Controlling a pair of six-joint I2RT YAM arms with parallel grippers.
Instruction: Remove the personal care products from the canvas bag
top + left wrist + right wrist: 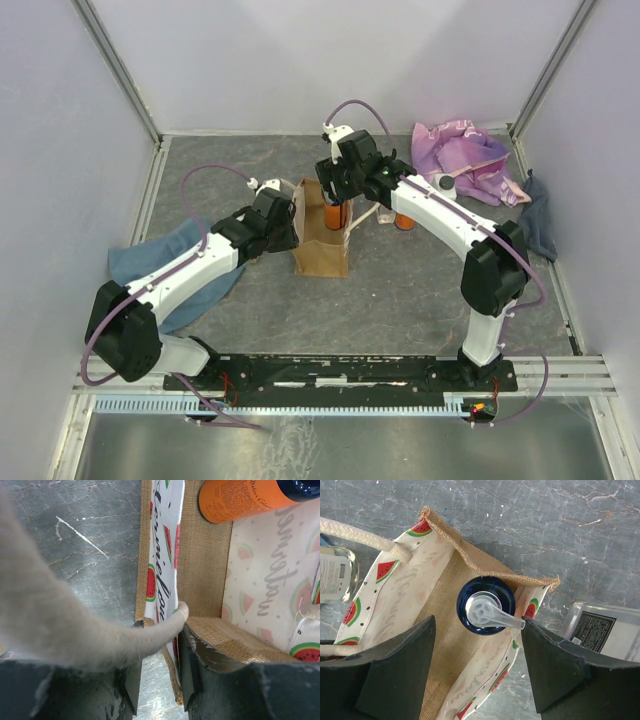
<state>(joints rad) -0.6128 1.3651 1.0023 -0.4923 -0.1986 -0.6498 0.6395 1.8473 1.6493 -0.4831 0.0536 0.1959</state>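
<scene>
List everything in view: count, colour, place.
canvas bag: one, tan with cream handles, centre of the table.
orange bottle: one, dark blue cap, clear pump, inside the bag.
second orange bottle: one, on the table right of the bag.
clear bottle: one, white label, on the table beside the bag.
clear container: one, black label, on the table beside the bag.
pale item: one, white-grey, by the purple-pink cloth; too small to identify.
purple-pink cloth: one, far right corner.
blue cloth: one, left side.
dark cloth: one, grey-blue, right edge.
table: one, grey marbled.
left gripper: one, black, fingers either side of the bag's wall.
right gripper: one, black, open above the bagged bottle.
</scene>
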